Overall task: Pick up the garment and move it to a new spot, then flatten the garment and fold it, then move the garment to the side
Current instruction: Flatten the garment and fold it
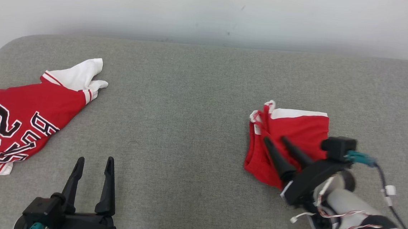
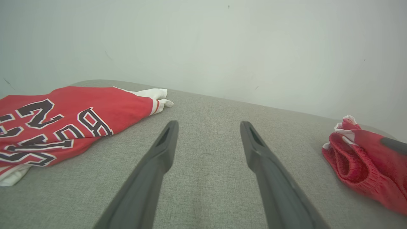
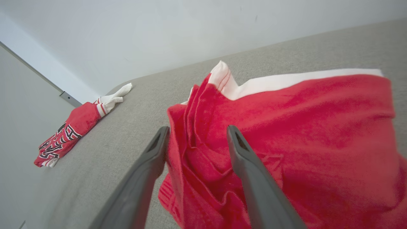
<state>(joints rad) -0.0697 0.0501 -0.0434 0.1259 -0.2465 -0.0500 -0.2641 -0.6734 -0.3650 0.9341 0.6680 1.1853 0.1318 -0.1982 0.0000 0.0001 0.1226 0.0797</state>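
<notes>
- The garment, a red short-sleeved jersey-style shirt with white sleeves, red-and-white striped trim and dark white-outlined lettering, lies at the far left of the padded grey woven surface. Part of it runs past the left edge of the head view.
- It is loosely spread, lettering upward, with one white sleeve pointing toward the plain white wall.
- The left gripper sits low over bare surface to the right of the garment. Its two long dark fingers are spread wide with nothing between them, and it is apart from the shirt.
- A second piece, a bunched red cloth with narrow white edging, rests on the right half of the surface, well apart from the garment.
- The right gripper reaches over this bunched red cloth, its pale forearm coming in from the lower right.
- In the right wrist view its jaws stand apart, one finger along the cloth's folded edge and the other above the red fabric.
- I cannot tell whether those fingertips touch the cloth.
</notes>
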